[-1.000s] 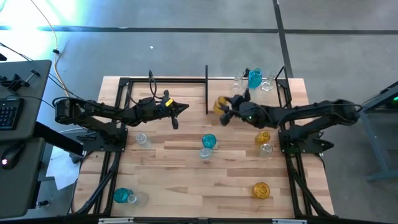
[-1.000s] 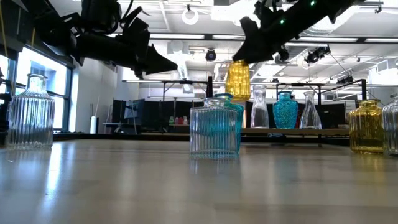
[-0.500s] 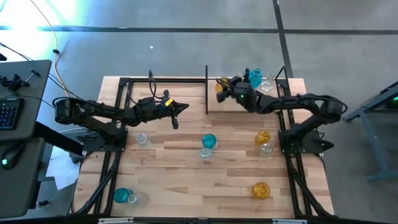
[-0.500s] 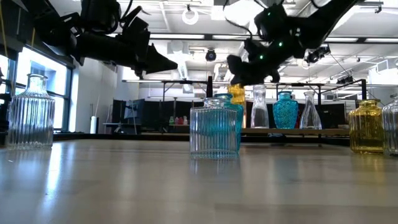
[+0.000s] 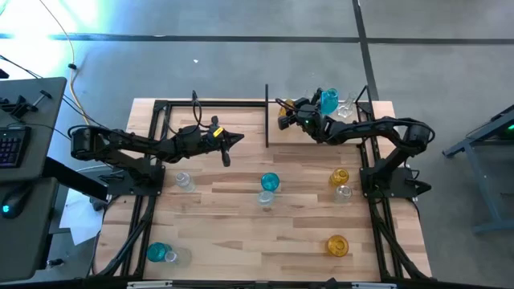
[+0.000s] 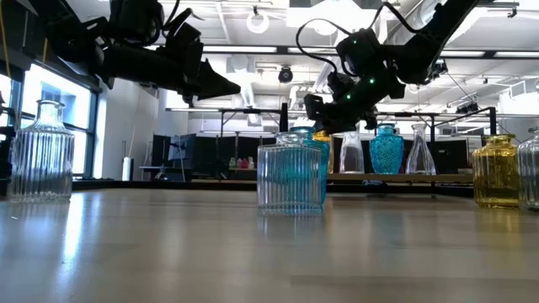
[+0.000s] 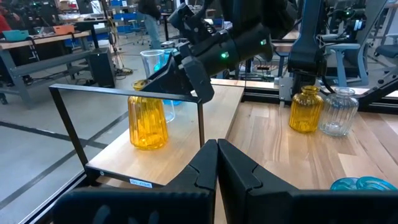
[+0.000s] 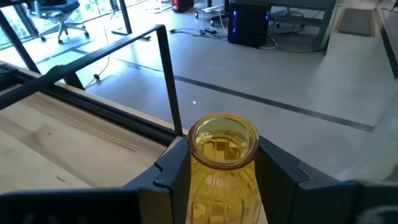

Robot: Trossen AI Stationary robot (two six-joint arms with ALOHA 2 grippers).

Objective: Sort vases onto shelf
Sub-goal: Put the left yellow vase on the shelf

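Observation:
An amber-yellow ribbed vase (image 5: 282, 118) stands upright on the shelf (image 5: 275, 132), a light board with black posts at the table's far right. My right gripper (image 5: 289, 114) is shut on its neck. A teal vase (image 5: 329, 100) and clear vases (image 5: 345, 109) stand on the same board, to the right of it. My left gripper (image 5: 234, 140) hangs shut above the table left of the shelf and touches nothing. In the left wrist view the amber vase (image 7: 148, 121) rests by its base on the board (image 7: 180, 155). My right gripper pinches the amber vase's neck (image 8: 224, 177), just below its open mouth (image 8: 224, 135), between the two fingers (image 8: 174, 171). The fingers come level from the table's right side. The vase stays upright, its base (image 7: 148, 144) on the shelf board.
On the tabletop stand a clear vase (image 5: 184, 181), a teal (image 5: 270, 181) and a clear one (image 5: 266, 197) in the middle, an amber (image 5: 340, 177) and a clear one (image 5: 344, 192) at right, an amber one (image 5: 336, 245) near right, and a teal-clear pair (image 5: 161, 253) near left.
My right gripper carried the amber vase from above the table toward the far edge, over the shelf's left end, and came down. The vase, lifted clear a second ago, now stands on the shelf board. The gripper has kept its hold.

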